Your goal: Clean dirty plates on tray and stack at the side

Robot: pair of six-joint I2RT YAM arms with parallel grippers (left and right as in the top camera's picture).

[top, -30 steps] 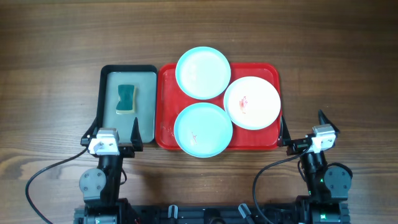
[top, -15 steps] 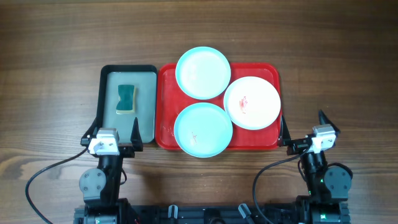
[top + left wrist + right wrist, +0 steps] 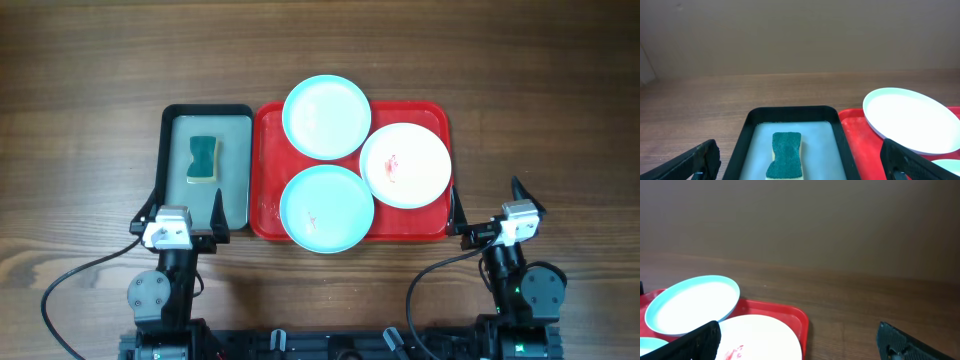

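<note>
Overhead: both arms sit at the near edge of the surface (image 3: 100,100). Left pincer (image 3: 188,205) is wide and empty over the near end of the grey tray (image 3: 235,160), with the green sponge (image 3: 203,160) just ahead. Right pincer (image 3: 487,200) is wide and empty off the red tray (image 3: 262,150)'s near right corner. White plate (image 3: 404,165), red-smeared, lies nearest it; two turquoise plates (image 3: 326,208) lie to its left.

Left wrist: sponge centred between the fingers. Best descend straight and pinch its narrow waist.

Right wrist: white plate low left. Likely steady its rim during wiping.

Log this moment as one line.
left tool: open, empty | right tool: open, empty | white plate, far turquoise plate, near turquoise plate: on red tray, unstacked | sponge: in grey tray, untouched
</note>
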